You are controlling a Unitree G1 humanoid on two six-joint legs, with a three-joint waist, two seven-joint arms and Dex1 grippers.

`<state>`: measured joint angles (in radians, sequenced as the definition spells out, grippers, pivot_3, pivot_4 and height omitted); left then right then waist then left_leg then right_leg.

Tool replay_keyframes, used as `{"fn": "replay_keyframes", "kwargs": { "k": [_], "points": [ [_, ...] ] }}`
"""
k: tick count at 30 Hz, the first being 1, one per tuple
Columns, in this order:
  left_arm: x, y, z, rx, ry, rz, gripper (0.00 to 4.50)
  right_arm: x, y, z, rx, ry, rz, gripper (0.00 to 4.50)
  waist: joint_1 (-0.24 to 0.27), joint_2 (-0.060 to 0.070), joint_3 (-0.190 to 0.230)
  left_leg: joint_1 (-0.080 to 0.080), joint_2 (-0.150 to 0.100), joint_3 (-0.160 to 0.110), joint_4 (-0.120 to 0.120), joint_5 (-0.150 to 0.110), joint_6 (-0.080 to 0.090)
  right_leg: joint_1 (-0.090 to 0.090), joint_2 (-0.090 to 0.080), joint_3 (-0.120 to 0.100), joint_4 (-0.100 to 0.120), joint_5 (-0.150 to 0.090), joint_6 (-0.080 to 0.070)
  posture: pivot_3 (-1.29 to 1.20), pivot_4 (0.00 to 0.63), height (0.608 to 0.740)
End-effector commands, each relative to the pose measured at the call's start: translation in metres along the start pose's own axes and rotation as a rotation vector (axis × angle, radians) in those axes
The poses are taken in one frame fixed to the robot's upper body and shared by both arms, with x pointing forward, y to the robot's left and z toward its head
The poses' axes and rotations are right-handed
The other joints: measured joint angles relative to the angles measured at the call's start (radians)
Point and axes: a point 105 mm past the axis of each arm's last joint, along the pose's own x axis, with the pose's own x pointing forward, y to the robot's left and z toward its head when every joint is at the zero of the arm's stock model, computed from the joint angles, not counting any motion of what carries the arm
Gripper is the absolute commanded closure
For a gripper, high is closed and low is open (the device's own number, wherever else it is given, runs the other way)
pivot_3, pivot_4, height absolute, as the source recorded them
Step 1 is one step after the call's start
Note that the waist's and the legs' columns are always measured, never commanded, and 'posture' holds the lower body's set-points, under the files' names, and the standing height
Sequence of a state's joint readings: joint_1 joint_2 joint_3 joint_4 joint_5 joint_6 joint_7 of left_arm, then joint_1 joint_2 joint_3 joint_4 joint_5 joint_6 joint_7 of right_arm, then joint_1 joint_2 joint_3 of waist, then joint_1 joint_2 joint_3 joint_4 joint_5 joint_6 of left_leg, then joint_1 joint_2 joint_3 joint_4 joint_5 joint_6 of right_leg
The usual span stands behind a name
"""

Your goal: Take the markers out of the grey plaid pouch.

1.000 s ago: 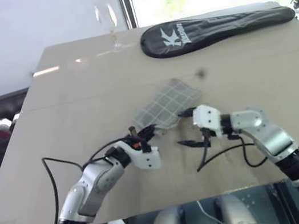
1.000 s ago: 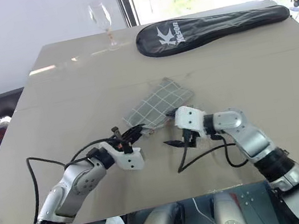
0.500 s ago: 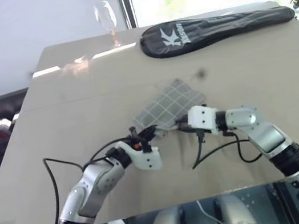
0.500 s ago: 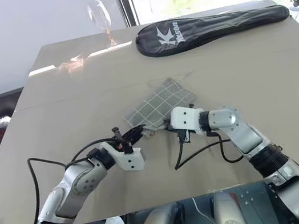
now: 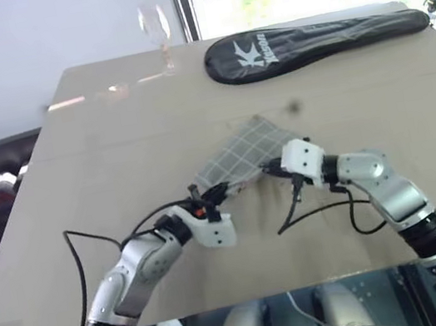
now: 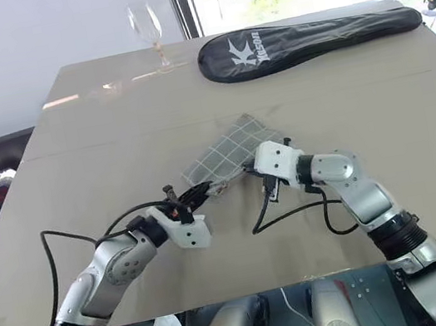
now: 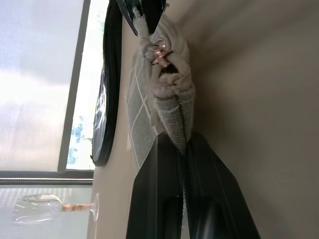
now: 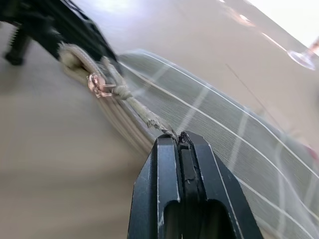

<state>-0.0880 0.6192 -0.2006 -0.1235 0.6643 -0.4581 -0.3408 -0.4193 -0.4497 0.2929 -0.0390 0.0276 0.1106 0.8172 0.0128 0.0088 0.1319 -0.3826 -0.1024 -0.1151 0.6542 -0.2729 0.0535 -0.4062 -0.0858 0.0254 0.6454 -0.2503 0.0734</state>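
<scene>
We are at the opening step: the grey plaid pouch [image 6: 229,154] lies near the middle of the worktop [image 6: 111,131], its near corner lifted, and no markers are out yet. Our left end effector [image 5: 206,192] is clamped on the bunched fabric at the pouch's end, while our right end effector [image 6: 248,166] is closed on the braided zip cord [image 8: 137,110] that runs from a small copper ring [image 8: 98,84]. The next move, we judge, calls for drawing the cord along the zip line while the left hand holds the fabric taut, without dragging the whole pouch. Compared with a second ago, the right end effector, then spread open beside the pouch, has closed on the cord and sits a little higher; the left grip is unchanged.
</scene>
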Motion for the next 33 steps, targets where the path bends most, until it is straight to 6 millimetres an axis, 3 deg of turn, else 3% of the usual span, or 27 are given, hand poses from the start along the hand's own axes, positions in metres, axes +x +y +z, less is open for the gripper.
{"fn": "replay_keyframes", "kwargs": {
  "k": [1, 8, 15, 16, 18, 19, 23, 29, 33],
  "points": [
    [-0.004, -0.007, -0.004, -0.03, 0.027, -0.019, 4.5, -0.035, -0.048, -0.012, 0.018, 0.06, -0.221, 4.44, 0.0, 0.0, 0.0, 0.0, 0.0, 0.0, 0.0, 0.0, 0.0, 0.0, 0.0, 0.0, 0.0, 0.0, 0.0, 0.0, 0.15, 0.74],
    [-0.002, -0.007, -0.004, -0.041, 0.027, -0.016, 4.5, -0.059, -0.069, -0.028, 0.032, 0.143, -0.311, 4.44, 0.0, 0.0, 0.0, -0.001, 0.0, 0.001, 0.0, 0.0, 0.0, -0.001, 0.0, 0.001, 0.0, 0.0, 0.0, 0.0, 0.15, 0.74],
    [-0.001, -0.006, -0.003, -0.112, 0.022, -0.008, 4.5, -0.041, -0.037, -0.013, 0.055, 0.067, -0.181, 4.44, -0.009, 0.0, 0.0, 0.0, 0.002, 0.001, -0.002, 0.0, -0.001, -0.001, 0.0, 0.002, 0.002, 0.0, 0.0, 0.0, 0.15, 0.74],
    [0.0, -0.005, -0.003, -0.118, 0.02, -0.007, 3.8, -0.04, -0.035, -0.012, 0.068, 0.061, -0.18, 4.5, -0.011, 0.0, 0.0, 0.0, 0.002, 0.001, -0.001, 0.0, -0.001, -0.001, 0.0, 0.002, 0.002, 0.0, 0.0, 0.0, 0.15, 0.74],
    [0.0, -0.005, -0.003, -0.119, 0.017, -0.008, 3.16, -0.04, -0.034, -0.014, 0.085, 0.066, -0.193, 4.5, -0.014, -0.001, 0.0, 0.0, 0.001, 0.002, -0.001, 0.0, 0.0, -0.001, 0.0, 0.002, 0.003, 0.0, 0.0, 0.0, 0.15, 0.74],
    [0.0, -0.004, -0.003, -0.112, 0.019, -0.009, 2.54, -0.043, -0.038, -0.017, 0.086, 0.084, -0.216, 4.5, -0.014, -0.001, 0.001, 0.0, 0.001, 0.002, 0.0, 0.0, 0.0, -0.002, 0.0, 0.002, 0.002, 0.0, 0.0, 0.0, 0.15, 0.74],
    [0.001, -0.009, -0.004, -0.101, 0.026, -0.026, 0.63, -0.064, -0.068, -0.034, 0.116, 0.14, -0.393, 4.5, -0.009, -0.001, 0.001, 0.0, 0.001, 0.002, 0.0, 0.0, 0.0, -0.002, 0.0, 0.002, 0.002, 0.0, 0.0, 0.0, 0.15, 0.74],
    [0.002, -0.012, -0.002, -0.104, 0.021, -0.039, 0.63, -0.102, -0.101, -0.056, 0.119, 0.225, -0.605, 4.5, -0.002, -0.001, 0.001, 0.0, 0.001, 0.002, -0.001, 0.0, -0.001, -0.002, 0.0, 0.002, 0.002, 0.0, 0.0, 0.0, 0.15, 0.74],
    [0.004, -0.012, -0.001, -0.106, 0.017, -0.039, 0.63, -0.097, -0.095, -0.046, 0.161, 0.169, -0.588, 4.5, -0.004, -0.001, 0.001, 0.0, 0.001, 0.003, -0.001, 0.0, -0.001, -0.002, 0.0, 0.003, 0.002, 0.0, 0.0, 0.0, 0.15, 0.74]
  ]
}}
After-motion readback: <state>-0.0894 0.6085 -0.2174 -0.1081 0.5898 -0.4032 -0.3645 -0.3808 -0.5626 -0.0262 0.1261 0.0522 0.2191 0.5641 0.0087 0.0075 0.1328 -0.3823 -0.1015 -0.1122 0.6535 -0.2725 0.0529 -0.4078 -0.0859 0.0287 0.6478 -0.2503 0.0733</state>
